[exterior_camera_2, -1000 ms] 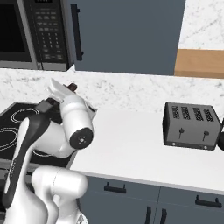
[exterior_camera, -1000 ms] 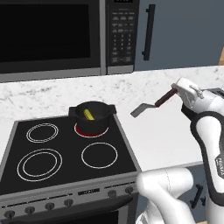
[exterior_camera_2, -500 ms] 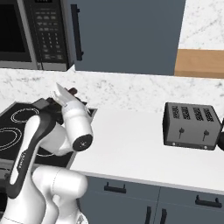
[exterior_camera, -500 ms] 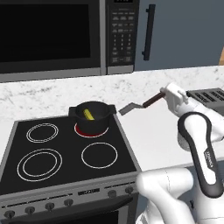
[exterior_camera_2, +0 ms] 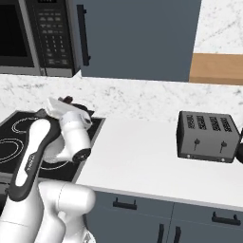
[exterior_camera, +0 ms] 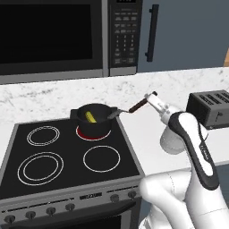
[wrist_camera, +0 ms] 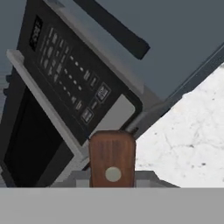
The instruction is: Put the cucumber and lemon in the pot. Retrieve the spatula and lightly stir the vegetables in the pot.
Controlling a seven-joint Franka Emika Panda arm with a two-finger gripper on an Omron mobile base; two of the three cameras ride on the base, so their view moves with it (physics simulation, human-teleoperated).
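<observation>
**Holding the spatula at the pot's rim**

Sitting on the glowing red back burner of the smooth black four-ring stovetop (exterior_camera: 67, 156), one small round black pot (exterior_camera: 92, 120) with flat side handles holds one stubby yellow-green cucumber (exterior_camera: 91, 117). One spatula (exterior_camera: 129, 109), reddish-brown wooden handle and flat grey head, slants with its head at the pot's right rim. The gripper (exterior_camera: 152, 99) has its jaws narrowly clamped on the handle's end. One dark slotted toaster (exterior_camera: 210, 109) stands on the white counter.
</observation>
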